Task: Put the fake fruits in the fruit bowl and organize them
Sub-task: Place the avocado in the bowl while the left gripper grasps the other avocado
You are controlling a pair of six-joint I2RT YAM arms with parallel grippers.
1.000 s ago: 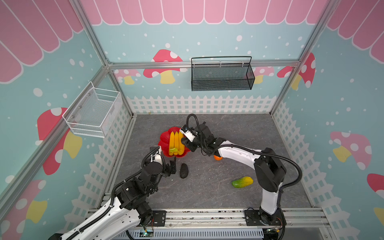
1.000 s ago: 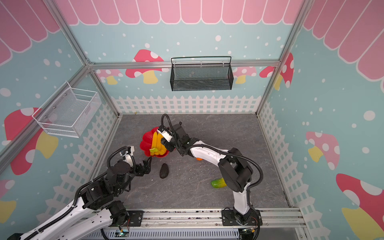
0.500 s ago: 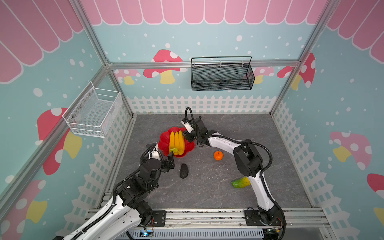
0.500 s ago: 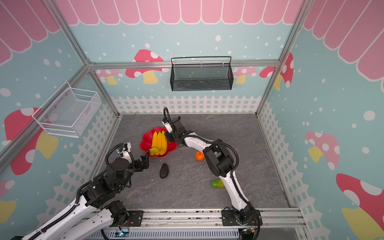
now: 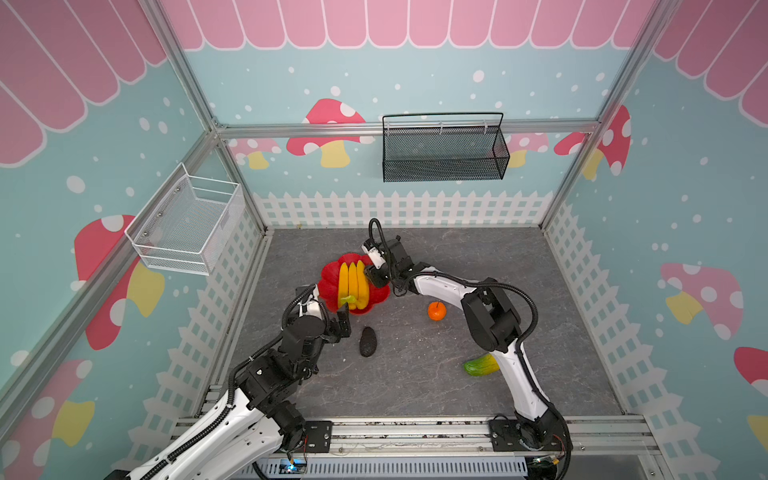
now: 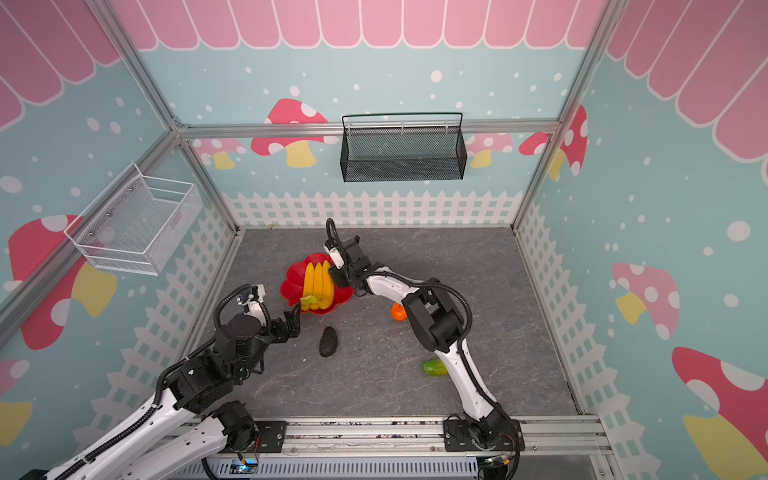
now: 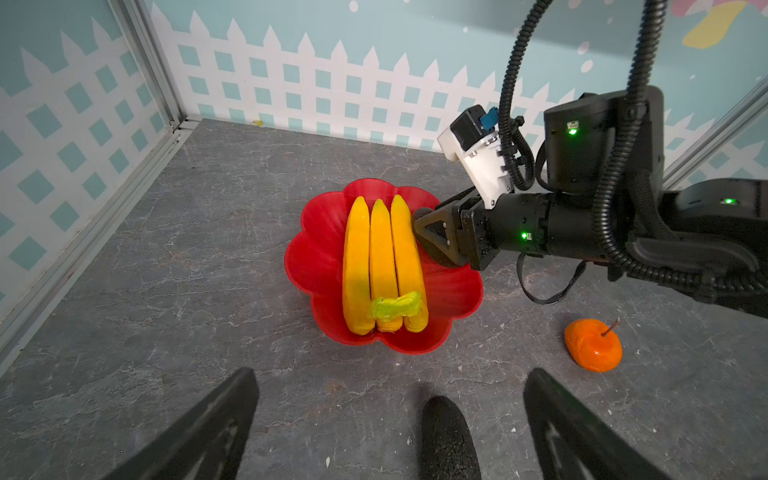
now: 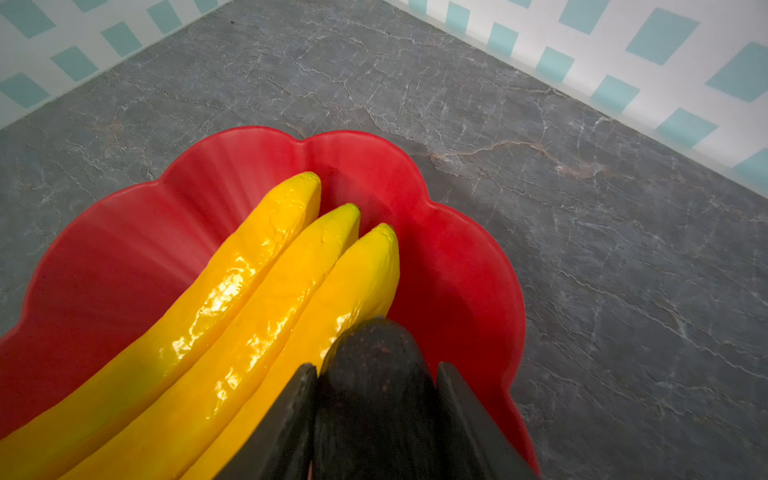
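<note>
The red scalloped fruit bowl [image 5: 330, 276] sits on the grey floor with the yellow banana bunch [image 5: 352, 284] lying in it. My right gripper [image 8: 376, 399] hovers low over the bowl's right side beside the bananas, shut on a dark bumpy avocado [image 8: 376, 374]. A second avocado [image 5: 368, 341] lies on the floor in front of the bowl, between the spread fingers of my open left gripper [image 7: 388, 415], which touch nothing. The orange [image 5: 436, 311] rests right of the bowl. The green-yellow fruit [image 5: 481, 365] lies at front right, partly behind my right arm.
A black mesh basket [image 5: 444, 153] hangs on the back wall and a white wire basket [image 5: 187, 226] on the left wall. White picket-fence walls close in the floor on three sides. My right forearm [image 5: 440, 286] stretches low between the bowl and the orange.
My right arm has shifted its elbow while the gripper with the avocado stayed at the bowl, ending beside the bananas. The left gripper edged a little toward the bowl.
</note>
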